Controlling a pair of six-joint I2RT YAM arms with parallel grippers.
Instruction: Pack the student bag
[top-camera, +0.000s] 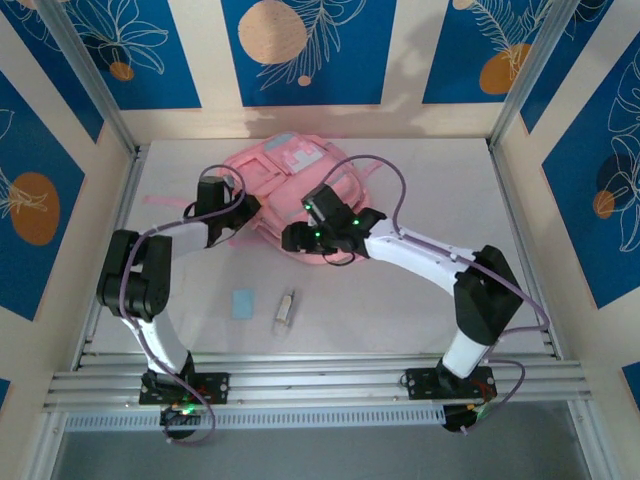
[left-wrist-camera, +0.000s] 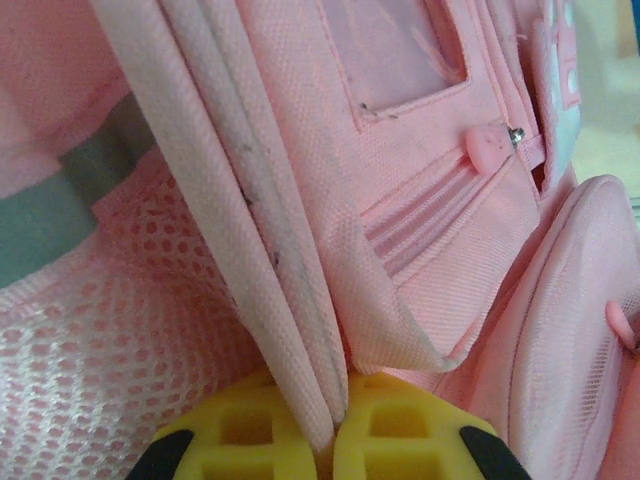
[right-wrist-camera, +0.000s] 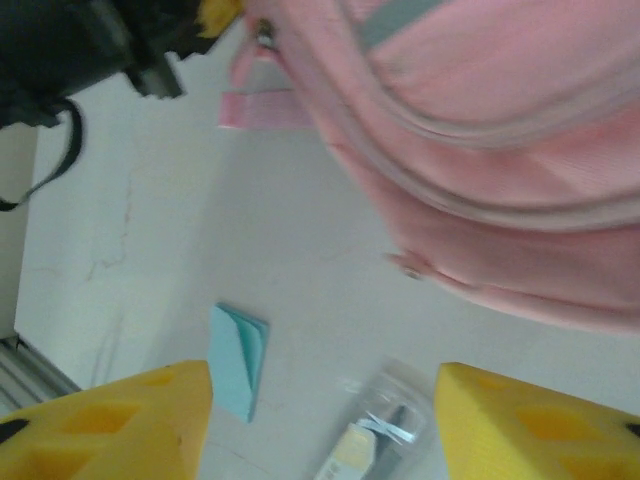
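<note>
The student bag (top-camera: 270, 185) lies flat on the far middle of the white surface (top-camera: 420, 320), with both arms reaching over it. The left tool (left-wrist-camera: 335, 440) is clamped on a folded edge of the bag's pink fabric next to a mesh pocket (left-wrist-camera: 120, 330). The right tool (right-wrist-camera: 325, 420) hovers at the bag's near edge with its yellow fingers (right-wrist-camera: 130, 420) spread apart and nothing between them. Nearer the arm bases, a pale blue folded paper (top-camera: 243, 303) and a small clear packet (top-camera: 286, 310) lie just beside each other, apart from the bag.
</note>
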